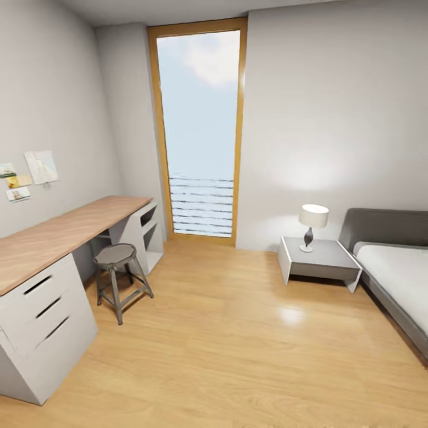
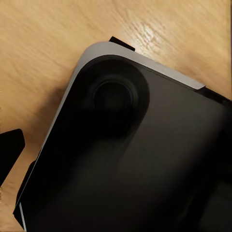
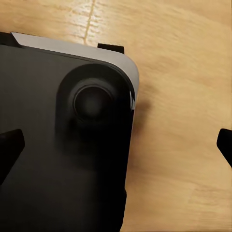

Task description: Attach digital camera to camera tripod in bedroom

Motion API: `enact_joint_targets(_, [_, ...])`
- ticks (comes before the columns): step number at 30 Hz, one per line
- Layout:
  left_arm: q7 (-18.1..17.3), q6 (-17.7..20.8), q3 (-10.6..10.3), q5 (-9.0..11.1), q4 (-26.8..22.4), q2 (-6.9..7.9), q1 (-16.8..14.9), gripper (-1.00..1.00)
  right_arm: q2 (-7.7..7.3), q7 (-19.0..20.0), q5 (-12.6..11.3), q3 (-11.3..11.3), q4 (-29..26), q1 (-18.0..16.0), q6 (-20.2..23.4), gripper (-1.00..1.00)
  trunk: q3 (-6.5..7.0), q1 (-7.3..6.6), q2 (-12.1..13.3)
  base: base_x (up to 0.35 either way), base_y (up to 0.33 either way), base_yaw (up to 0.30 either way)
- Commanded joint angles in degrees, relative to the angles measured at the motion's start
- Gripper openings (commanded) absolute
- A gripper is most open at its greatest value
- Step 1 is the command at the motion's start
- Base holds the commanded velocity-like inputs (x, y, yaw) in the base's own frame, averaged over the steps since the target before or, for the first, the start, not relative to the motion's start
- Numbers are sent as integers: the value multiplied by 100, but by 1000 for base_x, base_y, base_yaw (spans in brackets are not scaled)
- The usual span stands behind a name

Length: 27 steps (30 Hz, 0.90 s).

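A bedroom [image 1: 238, 333] with pale grey walls and a light wood plank floor is seen from the head camera; of the task's things, the room itself is what can be made out. A tall wood-framed window [image 1: 201, 137] stands in the far wall. Along the left wall a long wooden desk [image 1: 65, 229] runs over white drawers [image 1: 41, 315], with a round metal stool [image 1: 117, 270] set just beside it. At the right, a grey bed [image 1: 395, 273] is cut off by the frame edge, and a low grey side table [image 1: 321, 261] next to it carries a small lamp [image 1: 312, 223] with a white shade. In the left wrist view, a dark rounded base corner [image 2: 125, 145] of the robot is seen above the planks, and one black fingertip [image 2: 8, 152] enters at the edge. In the right wrist view, two black fingertips [image 3: 9, 147] are set wide apart at opposite edges, with nothing between them, so the right gripper [image 3: 116, 145] is spread. Whether the left gripper is spread or closed cannot be told.
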Motion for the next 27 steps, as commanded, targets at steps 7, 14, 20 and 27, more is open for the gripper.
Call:
enact_joint_targets(7, [23, -12, -49, 45, -9, 0, 3, 100, -1, -4, 55, -33, -1, -1, -13, 100, -4, 0, -2, 0, 0, -251])
enact_joint_targets(14, [23, -12, -49, 45, -9, 0, 3, 100, -1, -1, 62, -22, -1, -1, -12, 100, -4, 0, -2, 0, 0, -208])
enact_joint_targets(20, [12, -12, -49, 45, -10, 0, 3, 100, -8, 4, 71, 1, -1, -1, 16, 100, -4, 0, -2, 0, 0, -33])
enact_joint_targets(27, [8, -12, -49, 45, -9, 0, 3, 100, -10, 4, 72, 3, -1, -1, 24, 100, -4, 0, -2, -1, 3, -8])
